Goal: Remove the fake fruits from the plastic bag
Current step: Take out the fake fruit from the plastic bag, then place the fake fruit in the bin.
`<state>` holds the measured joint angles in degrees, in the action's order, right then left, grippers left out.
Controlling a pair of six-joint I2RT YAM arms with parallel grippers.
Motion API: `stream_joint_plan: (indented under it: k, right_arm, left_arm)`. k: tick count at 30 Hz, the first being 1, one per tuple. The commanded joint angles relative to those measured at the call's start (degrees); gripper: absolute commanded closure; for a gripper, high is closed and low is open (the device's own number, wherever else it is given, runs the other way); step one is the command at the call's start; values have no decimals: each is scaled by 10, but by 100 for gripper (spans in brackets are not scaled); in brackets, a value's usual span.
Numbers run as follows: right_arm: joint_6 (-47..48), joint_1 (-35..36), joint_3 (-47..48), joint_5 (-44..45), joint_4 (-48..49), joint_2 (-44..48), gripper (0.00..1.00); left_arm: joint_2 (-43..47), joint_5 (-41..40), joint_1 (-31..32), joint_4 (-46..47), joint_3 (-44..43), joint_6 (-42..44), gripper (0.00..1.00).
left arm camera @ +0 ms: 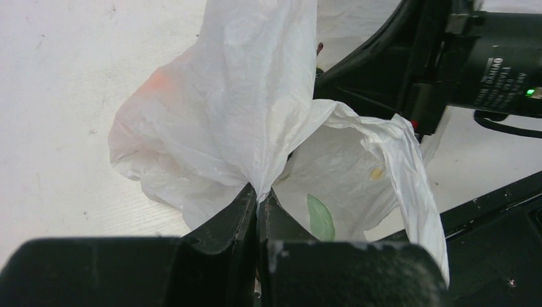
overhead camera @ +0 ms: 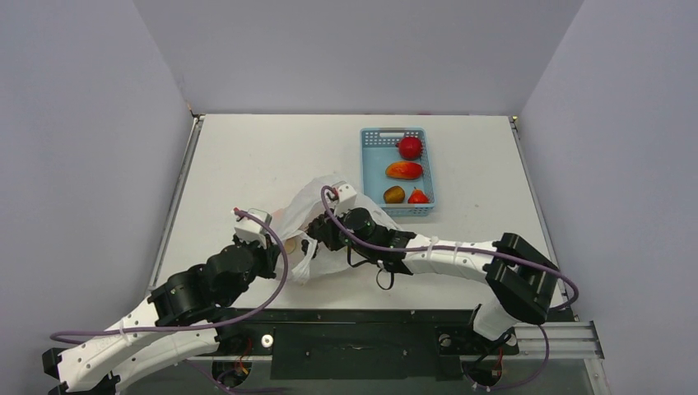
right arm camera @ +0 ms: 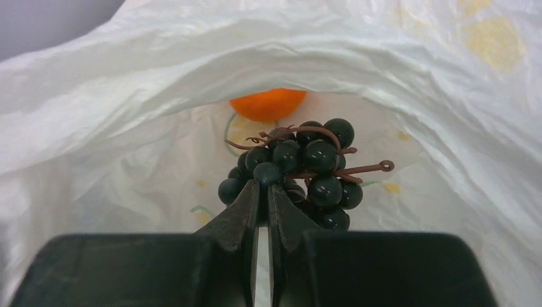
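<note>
The white plastic bag (overhead camera: 317, 197) lies mid-table, and in the left wrist view (left arm camera: 243, 109) it bulges with its mouth open. My left gripper (left arm camera: 261, 195) is shut on a fold of the bag's edge. My right gripper (right arm camera: 263, 185) is inside the bag (right arm camera: 128, 128), shut on the dark grape bunch (right arm camera: 313, 166). The round orange (right arm camera: 267, 103) lies deeper in the bag behind the grapes. In the top view my right gripper (overhead camera: 317, 234) reaches into the bag's mouth and my left gripper (overhead camera: 284, 247) holds the near edge. A brown kiwi (overhead camera: 394, 194) and a small red fruit (overhead camera: 418, 197) lie in the basket.
A light blue basket (overhead camera: 370, 164) stands at the back right of the bag, also holding a red apple (overhead camera: 410, 147) and a red-orange mango (overhead camera: 404, 169). The right arm's black body (left arm camera: 447, 57) is close beside the bag in the left wrist view.
</note>
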<state>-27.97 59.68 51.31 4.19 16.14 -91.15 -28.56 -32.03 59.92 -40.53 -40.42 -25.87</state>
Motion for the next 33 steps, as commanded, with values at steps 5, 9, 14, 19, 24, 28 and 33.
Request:
stream_joint_plan:
  k: [5,9,14,19,24,28,33]
  right_arm:
    - [2,11,-18,-74,2,125,100]
    - [4,13,-17,-69,-29,166,100]
    - [19,13,-26,-47,-78,237,100]
    - [46,12,-22,14,-134,332,100]
    - [68,11,17,65,-202,385,100]
    - [76,2,50,99,-221,404,100]
    - [100,-17,94,164,-229,396,100]
  left_arm:
    - [9,-26,3,1,-23,-12,100]
    - [9,-29,3,0,-23,-13,100]
    - [15,-38,3,-6,-25,-20,100]
    - [28,-45,3,-8,-25,-22,100]
    - [33,-49,3,-9,-24,-23,100]
    - [25,-48,3,-9,-25,-22,100]
    - [20,-45,3,-9,-26,-22,100]
